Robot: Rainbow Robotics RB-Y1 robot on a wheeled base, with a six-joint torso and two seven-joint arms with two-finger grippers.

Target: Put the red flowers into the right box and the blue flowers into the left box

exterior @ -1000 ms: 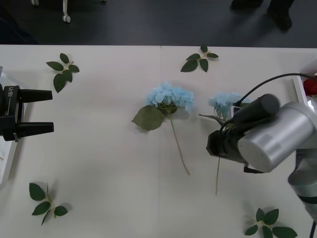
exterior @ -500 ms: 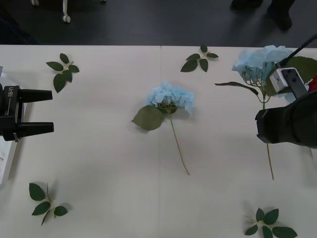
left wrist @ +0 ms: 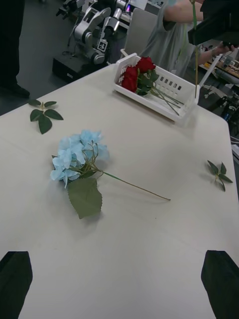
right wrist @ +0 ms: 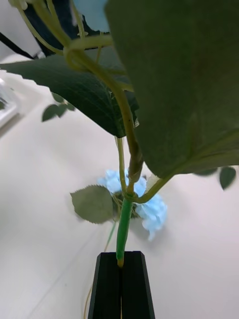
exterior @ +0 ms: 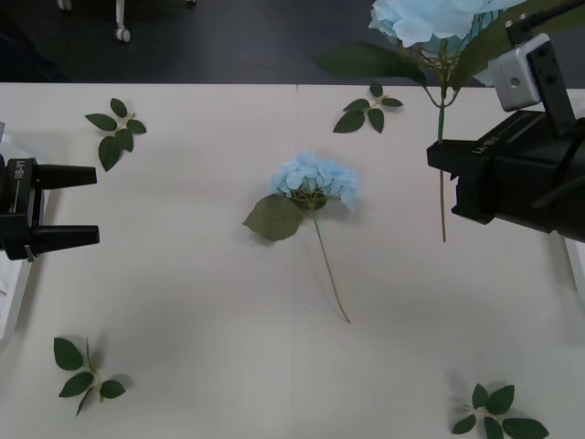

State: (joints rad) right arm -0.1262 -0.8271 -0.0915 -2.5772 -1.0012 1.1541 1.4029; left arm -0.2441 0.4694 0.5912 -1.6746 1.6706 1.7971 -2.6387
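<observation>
My right gripper is raised over the table's right side, shut on the green stem of a blue flower. The pale head is high up and the stem hangs down below the fingers. In the right wrist view the black fingers are pressed together on that stem. A second blue flower lies flat mid-table, also seen as a blue flower in the left wrist view. Red flowers lie in the right box. My left gripper stays open at the table's left edge beside the left box.
Loose green leaf sprigs lie at the far left, far centre, near left and near right. A person stands behind the right box in the left wrist view.
My right gripper has taken the right-hand blue flower off the table and lifted it up and back toward the right. The left arm and the middle flower have not moved.
</observation>
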